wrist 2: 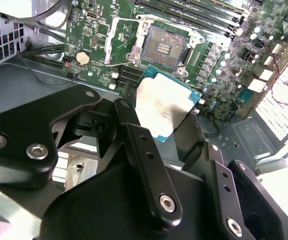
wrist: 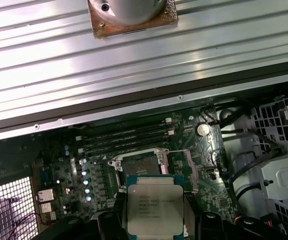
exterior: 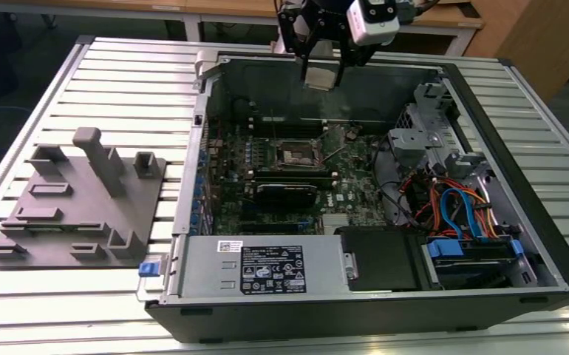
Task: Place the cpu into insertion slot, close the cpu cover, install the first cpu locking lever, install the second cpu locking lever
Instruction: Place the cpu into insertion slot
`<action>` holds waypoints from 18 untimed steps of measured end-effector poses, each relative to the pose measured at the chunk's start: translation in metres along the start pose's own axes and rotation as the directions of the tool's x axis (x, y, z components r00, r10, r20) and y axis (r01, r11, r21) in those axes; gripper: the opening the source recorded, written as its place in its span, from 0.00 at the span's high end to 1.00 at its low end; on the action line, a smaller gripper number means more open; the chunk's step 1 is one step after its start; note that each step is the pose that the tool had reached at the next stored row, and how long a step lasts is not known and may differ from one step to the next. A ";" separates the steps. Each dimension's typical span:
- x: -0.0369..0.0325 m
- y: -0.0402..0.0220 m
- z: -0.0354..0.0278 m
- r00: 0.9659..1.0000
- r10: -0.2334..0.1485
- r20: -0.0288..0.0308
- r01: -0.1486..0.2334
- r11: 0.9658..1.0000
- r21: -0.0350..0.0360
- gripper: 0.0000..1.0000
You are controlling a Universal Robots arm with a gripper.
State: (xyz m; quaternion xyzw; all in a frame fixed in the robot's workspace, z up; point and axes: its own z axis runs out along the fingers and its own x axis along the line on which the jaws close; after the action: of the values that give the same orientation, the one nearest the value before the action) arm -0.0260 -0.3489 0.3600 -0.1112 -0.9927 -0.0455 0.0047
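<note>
My gripper hangs above the open computer case, over its far wall, shut on the cpu. In both wrist views the cpu is a flat square chip with a dull silver top, pinched at its edges between the black fingers. Below and ahead lies the insertion slot on the green board, its dark contact field bare. The cpu cover is a silvery frame at the slot's side, swung off it. A thin wire lever stands off beside the slot.
Case walls ring the board. Long black memory slots run beside the socket. A drive cage and coloured cables crowd the exterior view's right, a power supply the near side. A grey fixture plate lies on the slatted table.
</note>
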 end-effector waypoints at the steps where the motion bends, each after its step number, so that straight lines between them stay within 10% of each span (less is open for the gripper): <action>1: 0.0000 0.0000 0.0000 1.000 0.003 0.000 -0.003 1.000 0.000 0.46; 18: 0.0000 0.0000 0.0001 1.000 0.029 0.003 -0.029 1.000 -0.001 0.46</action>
State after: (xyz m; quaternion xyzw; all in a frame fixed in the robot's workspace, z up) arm -0.0260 -0.3489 0.3599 -0.1258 -0.9910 -0.0456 0.0040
